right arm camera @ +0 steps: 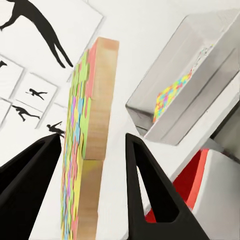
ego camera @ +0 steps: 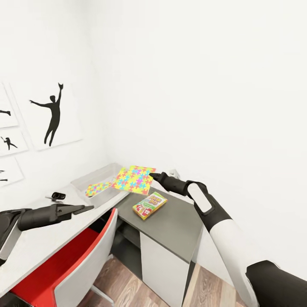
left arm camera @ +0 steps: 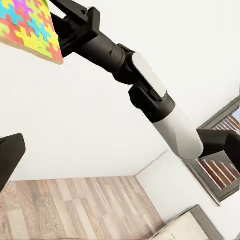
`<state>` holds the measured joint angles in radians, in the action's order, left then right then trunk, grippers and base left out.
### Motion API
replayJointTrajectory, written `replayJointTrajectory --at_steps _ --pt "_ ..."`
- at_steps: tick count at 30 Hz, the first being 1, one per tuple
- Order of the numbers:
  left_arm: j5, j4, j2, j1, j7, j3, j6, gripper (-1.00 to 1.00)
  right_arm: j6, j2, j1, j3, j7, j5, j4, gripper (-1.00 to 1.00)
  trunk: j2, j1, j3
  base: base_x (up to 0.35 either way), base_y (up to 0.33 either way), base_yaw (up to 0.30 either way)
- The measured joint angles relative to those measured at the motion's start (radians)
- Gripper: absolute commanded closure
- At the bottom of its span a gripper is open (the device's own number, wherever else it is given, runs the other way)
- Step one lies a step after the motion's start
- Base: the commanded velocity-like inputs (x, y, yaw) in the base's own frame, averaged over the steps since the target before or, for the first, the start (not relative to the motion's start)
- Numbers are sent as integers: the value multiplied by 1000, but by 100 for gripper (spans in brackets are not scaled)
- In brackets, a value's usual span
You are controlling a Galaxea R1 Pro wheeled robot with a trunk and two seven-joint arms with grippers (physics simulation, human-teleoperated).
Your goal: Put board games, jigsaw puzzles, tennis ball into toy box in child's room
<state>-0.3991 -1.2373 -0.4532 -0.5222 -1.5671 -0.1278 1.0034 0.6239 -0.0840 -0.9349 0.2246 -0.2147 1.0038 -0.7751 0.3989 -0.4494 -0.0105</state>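
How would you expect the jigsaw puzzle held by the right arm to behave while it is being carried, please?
The jigsaw puzzle probably stays stiff: it juts out flat from the right gripper without sagging, and the right wrist view shows a thick, wood-like edge. It looks light, being thin. Held at one edge, it might pivot or slip between the jaws.

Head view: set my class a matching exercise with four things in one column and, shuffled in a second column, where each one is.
Things:
1. held jigsaw puzzle
2. second jigsaw puzzle
3. board game
4. chair

Places:
A. lying flat on the dark grey side unit
B. inside the toy box
C. on the floor, by the table
D. in the right claw, above the toy box's edge

Pairs: 1-D, 2-B, 3-A, 4-C
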Motion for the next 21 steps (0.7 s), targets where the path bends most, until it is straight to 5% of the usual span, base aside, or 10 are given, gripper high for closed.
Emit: replayJointTrajectory --at_steps 5,10,21 --pt "1 36 -78 -6 0 -5 1 -100 11 -7 -53 -2 58 30 6 100 0 0 6 0 0 207" --pt "1 44 -121 -7 0 -6 2 -100 16 -7 -71 -10 82 41 11 100 0 0 11 0 0 206" --pt "2 46 -142 -7 0 -6 6 -100 98 -5 -96 -38 178 46 8 100 0 0 14 0 0 148"
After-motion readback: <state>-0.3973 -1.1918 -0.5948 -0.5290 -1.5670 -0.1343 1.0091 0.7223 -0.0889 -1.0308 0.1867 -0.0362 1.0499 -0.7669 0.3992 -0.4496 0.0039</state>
